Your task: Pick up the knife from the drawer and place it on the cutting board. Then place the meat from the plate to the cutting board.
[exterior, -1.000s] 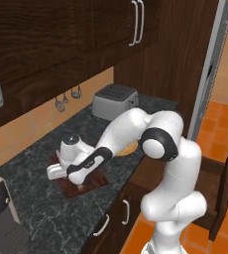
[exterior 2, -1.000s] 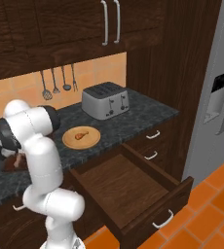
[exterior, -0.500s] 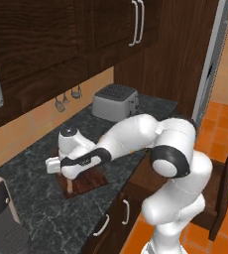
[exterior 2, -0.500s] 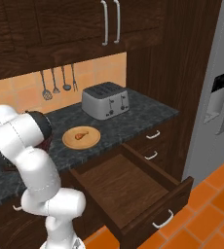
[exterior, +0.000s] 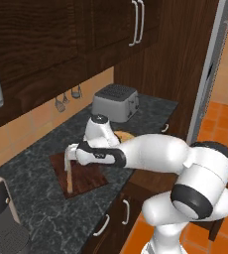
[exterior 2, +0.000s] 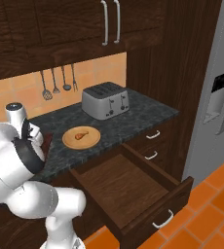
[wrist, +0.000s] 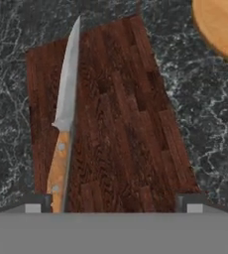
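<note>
While the jaws hang spread wide above the near end of the cutting board (wrist: 121,124), holding nothing, the knife (wrist: 64,119) lies flat along the board's left side, blade pointing away and tan handle nearest the gripper (wrist: 113,201). One fingertip (wrist: 34,203) sits just beside the handle's butt.

That part of the job looks done, so the meat (exterior 2: 81,135) is next, lying in the middle of the round plate (exterior 2: 67,142) on the dark stone countertop (exterior 2: 133,116), between board and toaster (exterior 2: 105,100).

It is probably light, firm and somewhat rounded, so it could roll or slip. I would close across the thick end, low and square, rather than the thin bone end. In front the drawer (exterior 2: 133,189) stands open.
</note>
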